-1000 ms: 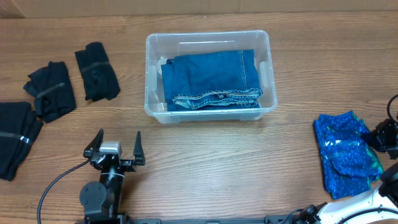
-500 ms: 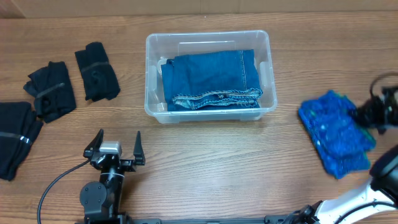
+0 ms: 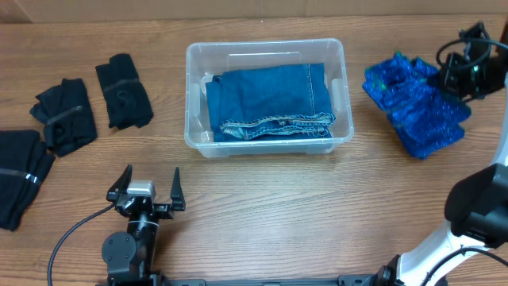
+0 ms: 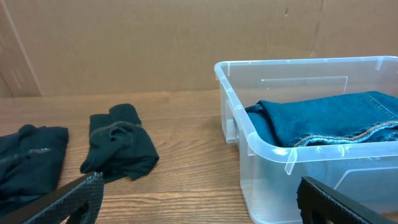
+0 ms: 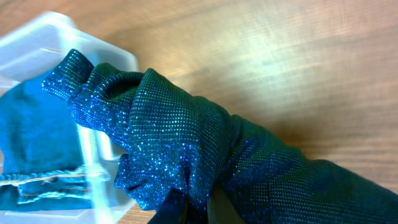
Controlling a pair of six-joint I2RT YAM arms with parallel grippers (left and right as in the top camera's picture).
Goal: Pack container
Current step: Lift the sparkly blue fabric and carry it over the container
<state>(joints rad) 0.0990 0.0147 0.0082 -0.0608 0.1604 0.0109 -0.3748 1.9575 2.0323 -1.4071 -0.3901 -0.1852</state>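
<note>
The clear plastic container [image 3: 193, 56] stands at the table's middle back with folded blue jeans [image 3: 270, 99] inside; it also shows in the left wrist view [image 4: 261, 149] and the right wrist view [image 5: 37, 37]. My right gripper [image 3: 454, 73] is shut on a sparkly blue garment [image 3: 417, 103] and holds it up just right of the container; in the right wrist view the garment [image 5: 205, 143] hangs over the fingers [image 5: 198, 208]. My left gripper [image 3: 148, 187] is open and empty near the front edge, left of the container.
Black folded clothes lie at the left: one piece [image 3: 123, 90], another [image 3: 63, 115], and a larger one [image 3: 20, 175] at the left edge. A cardboard wall [image 4: 155, 43] stands behind the table.
My right gripper has lifted the sparkly blue garment from the right front of the table and carried it back and left toward the container. The left arm has not moved.
</note>
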